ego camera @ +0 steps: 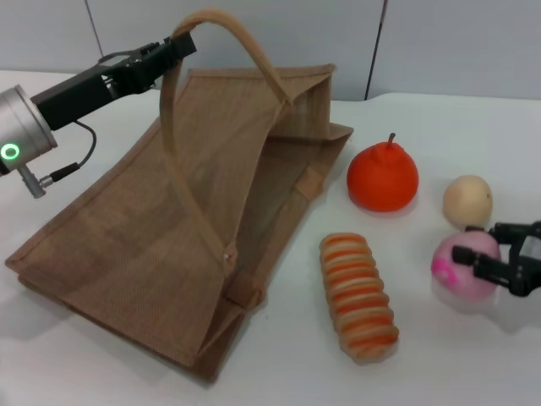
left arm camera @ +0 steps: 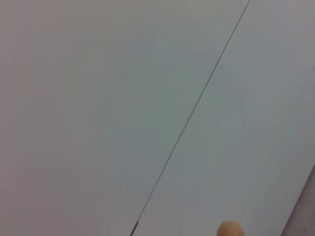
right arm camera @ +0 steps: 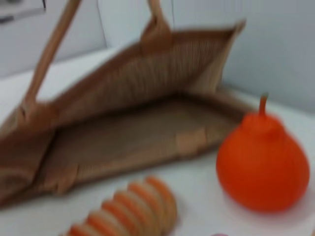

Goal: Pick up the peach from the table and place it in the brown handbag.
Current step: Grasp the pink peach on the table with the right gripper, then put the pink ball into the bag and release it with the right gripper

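The peach [ego camera: 461, 266] is at the white bench [ego camera: 101, 372] near its right edge, just in front of a beige-tan round fruit [ego camera: 467, 200]. The right gripper [ego camera: 493, 250] comes in from the right edge just above the table, its black fingers [ego camera: 473, 257] spread around the peach's right side; they look close to or touching the skin, but I cannot tell whether they are actually clamped. The left gripper [ego camera: 173, 49] is up toward the far left corner, closed on one looped handle [ego camera: 232, 34] of the brown handbag [ego camera: 161, 237] and holding it raised, which props the mouth open toward the right side of the bench. The right wrist view shows that open mouth and the bag's inner lining, with an orange-red stemmed fruit [right arm camera: 262, 160] and a striped orange bread-like roll [right arm camera: 133, 206] lying between the gripper and the bag. By my judgement the bag is prepared, while the grasp is uncertain; left to do: be sure of the grasp, carry the peach leftward over the roll and the orange fruit, and release it inside the bag. The left wrist view shows mostly blank wall, with a small tan object just visible at the bottom edge.
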Robot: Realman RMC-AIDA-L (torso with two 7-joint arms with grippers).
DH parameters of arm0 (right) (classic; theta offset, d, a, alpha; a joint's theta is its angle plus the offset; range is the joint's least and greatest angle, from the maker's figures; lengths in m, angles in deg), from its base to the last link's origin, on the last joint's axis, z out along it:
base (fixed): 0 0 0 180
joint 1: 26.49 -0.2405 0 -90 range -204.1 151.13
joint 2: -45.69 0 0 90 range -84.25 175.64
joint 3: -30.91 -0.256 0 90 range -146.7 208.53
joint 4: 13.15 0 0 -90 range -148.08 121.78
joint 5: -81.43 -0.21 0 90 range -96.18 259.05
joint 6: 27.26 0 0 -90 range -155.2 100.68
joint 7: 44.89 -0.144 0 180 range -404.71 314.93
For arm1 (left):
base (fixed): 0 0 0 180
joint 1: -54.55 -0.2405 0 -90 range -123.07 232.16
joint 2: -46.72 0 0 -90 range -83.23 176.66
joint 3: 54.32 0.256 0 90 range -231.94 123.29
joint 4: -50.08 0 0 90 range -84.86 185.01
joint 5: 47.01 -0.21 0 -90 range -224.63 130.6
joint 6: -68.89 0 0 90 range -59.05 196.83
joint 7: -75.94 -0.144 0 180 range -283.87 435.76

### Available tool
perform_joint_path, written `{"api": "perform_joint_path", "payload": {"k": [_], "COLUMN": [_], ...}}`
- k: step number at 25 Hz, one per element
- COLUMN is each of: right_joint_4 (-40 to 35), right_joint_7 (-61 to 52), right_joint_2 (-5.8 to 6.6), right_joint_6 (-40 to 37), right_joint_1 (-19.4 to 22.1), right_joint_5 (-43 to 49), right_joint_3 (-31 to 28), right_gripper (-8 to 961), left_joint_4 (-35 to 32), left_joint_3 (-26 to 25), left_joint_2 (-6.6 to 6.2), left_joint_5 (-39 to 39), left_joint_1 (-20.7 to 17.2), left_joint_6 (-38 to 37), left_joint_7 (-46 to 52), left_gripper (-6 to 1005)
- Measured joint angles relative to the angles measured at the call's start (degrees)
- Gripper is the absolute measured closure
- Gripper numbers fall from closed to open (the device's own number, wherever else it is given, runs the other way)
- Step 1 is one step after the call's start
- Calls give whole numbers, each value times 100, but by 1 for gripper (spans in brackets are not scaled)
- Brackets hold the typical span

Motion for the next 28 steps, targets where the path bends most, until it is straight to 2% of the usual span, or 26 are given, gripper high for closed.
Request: {"api": "perform_joint_path", "payload": {"k": [4,7,9,10,12,13,17,22,25,28], "right_joint_4": [-21,39,96,123,125,128,185,666,1347,1606], "right_joint_7": [237,391,498,572,597,654,747,800,710,614], "right_joint_2": [-15,-125,-268,-409,-457,-574,-856,-1174,-1257,-1277], "right_joint_6": [355,521,586,597,598,598,531,-150,-922,-1358], "right_joint_1": [-14,-127,-311,-513,-580,-756,-1175,-1513,-1533,-1522], "right_joint_5": [-420,-489,-491,-478,-470,-451,-444,-433,-428,-429], "right_joint_3": [-5,-30,-27,-6,-1,20,182,480,813,899], "right_gripper": [529,566,572,576,582,582,581,583,584,584], "left_joint_4": [0,0,0,0,0,0,0,0,0,0], "left_joint_3": [-4,-36,-51,-52,-53,-53,-53,-53,-53,-53], "left_joint_2": [-7,-7,-8,-9,-17,-19,-23,-30,-32,-52], "left_joint_5": [1,4,34,54,98,113,139,148,153,212], "left_joint_1": [23,62,77,85,110,127,154,240,309,354], "left_joint_6": [107,251,370,432,572,641,762,1006,1113,1279], "left_joint_7": [10,34,79,110,173,196,254,396,468,568], "left_gripper": [854,851,848,847,844,843,838,832,828,824]}}
